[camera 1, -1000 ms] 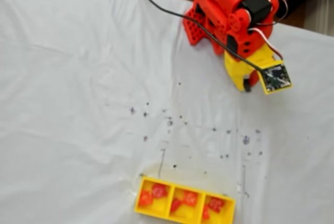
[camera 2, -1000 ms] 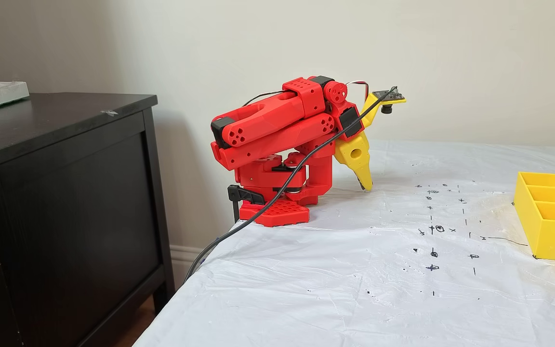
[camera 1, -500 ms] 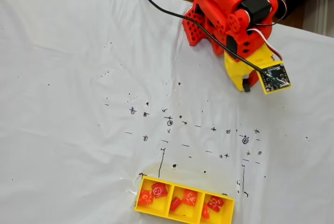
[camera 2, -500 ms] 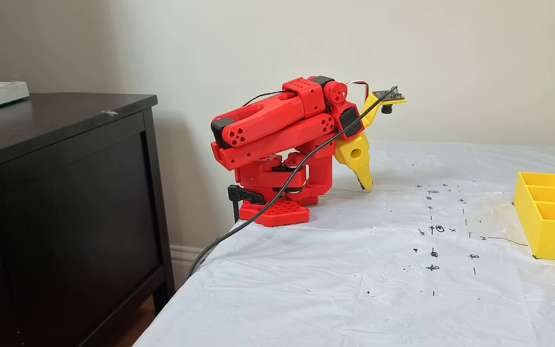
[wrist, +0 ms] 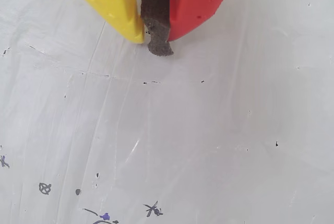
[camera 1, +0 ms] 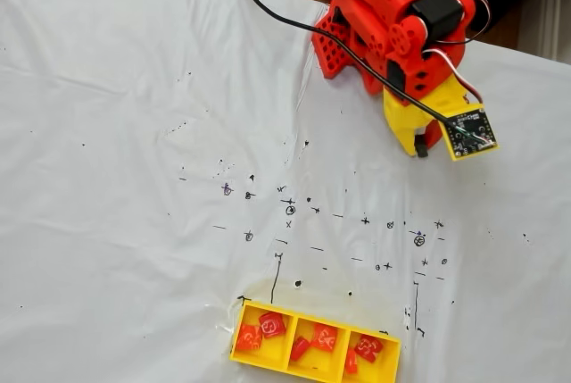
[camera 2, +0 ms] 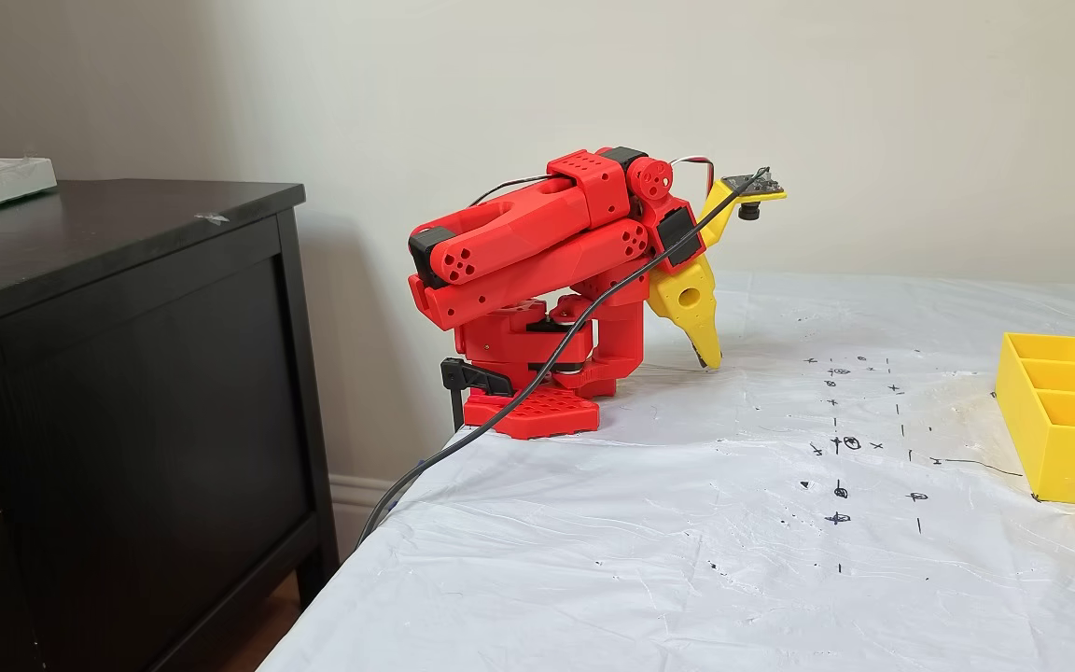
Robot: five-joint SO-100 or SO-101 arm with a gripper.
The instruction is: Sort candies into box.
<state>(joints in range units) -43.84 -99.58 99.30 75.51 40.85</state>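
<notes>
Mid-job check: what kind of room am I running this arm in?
Probably a home room, not a lab: a dark wooden cabinet beside a plain painted wall, and a table under a pen-marked white plastic sheet holding the yellow box of candies.

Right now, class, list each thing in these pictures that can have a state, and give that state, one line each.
gripper: shut, empty, tips low over the sheet.
box: upright, open on top, two candies in each compartment.
candies: all six inside the box.
arm: folded back over its base.
cable: attached, trailing off the table edge.
</notes>
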